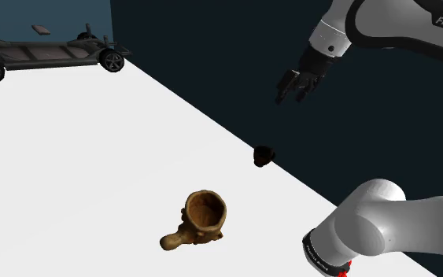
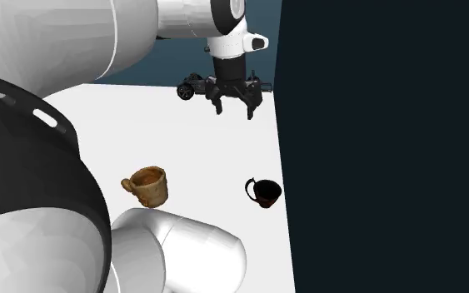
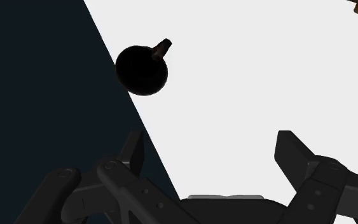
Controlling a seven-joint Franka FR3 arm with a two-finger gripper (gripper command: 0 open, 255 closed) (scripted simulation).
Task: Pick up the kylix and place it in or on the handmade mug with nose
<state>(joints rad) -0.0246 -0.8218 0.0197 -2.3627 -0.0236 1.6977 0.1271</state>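
Note:
The kylix [image 1: 263,155] is a small black cup with a handle, standing at the very edge of the white surface [image 1: 70,173]. In the second exterior view the kylix [image 2: 264,192] shows a dark reddish inside. The brown mug with a nose [image 1: 200,218] stands on the surface, nearer the shoulder camera than the kylix; the mug [image 2: 147,185] is upright, mouth up. My gripper [image 1: 293,86] hangs in the air well above the kylix, open, nothing between its fingers. In the wrist view the kylix [image 3: 142,69] lies ahead of the open gripper [image 3: 212,149], toward one finger's side.
A dark toy car [image 1: 42,55] sits at the far corner of the white surface. The surface's edge runs diagonally right beside the kylix, with dark wall beyond it [image 1: 251,63]. My arm's base and shoulder bulk at the shoulder view's lower right.

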